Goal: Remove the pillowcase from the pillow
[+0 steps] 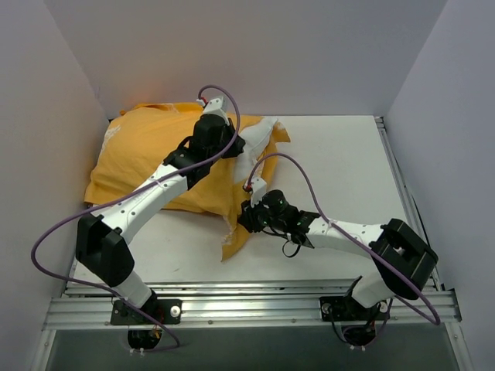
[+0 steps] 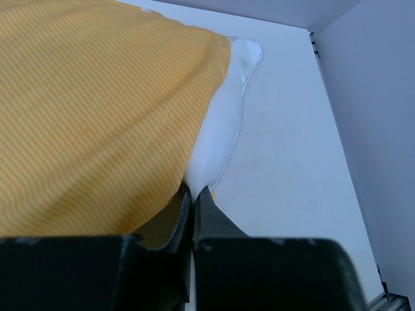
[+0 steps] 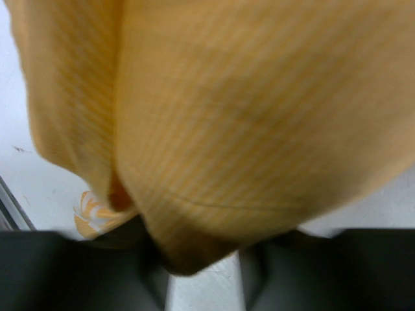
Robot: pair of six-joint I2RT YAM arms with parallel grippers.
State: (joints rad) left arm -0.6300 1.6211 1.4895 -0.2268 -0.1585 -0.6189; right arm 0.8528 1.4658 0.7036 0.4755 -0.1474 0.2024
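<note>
Two arms at one pillow. Pillowcase (image 1: pixel 147 162) still on pillow (image 1: pixel 264 133), far left of table (image 1: pixel 340 170), near back wall. White pillow end pokes out on right side. Left gripper (image 2: pixel 194 194) clenched tight, pinching white pillow edge. Right gripper (image 3: pixel 204 262) at near corner of pillowcase. Orange fold hangs between its fingers. Picture blurry, cannot tell if it grips.

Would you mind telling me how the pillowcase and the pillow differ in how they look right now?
The pillowcase is orange-yellow and finely striped; the pillow is plain white. The pillowcase shows as a large mound, the pillow only as a corner poking out. The right gripper is at the pillowcase's near edge; the shut left gripper pinches the pillow's corner. Both are soft fabric.
</note>
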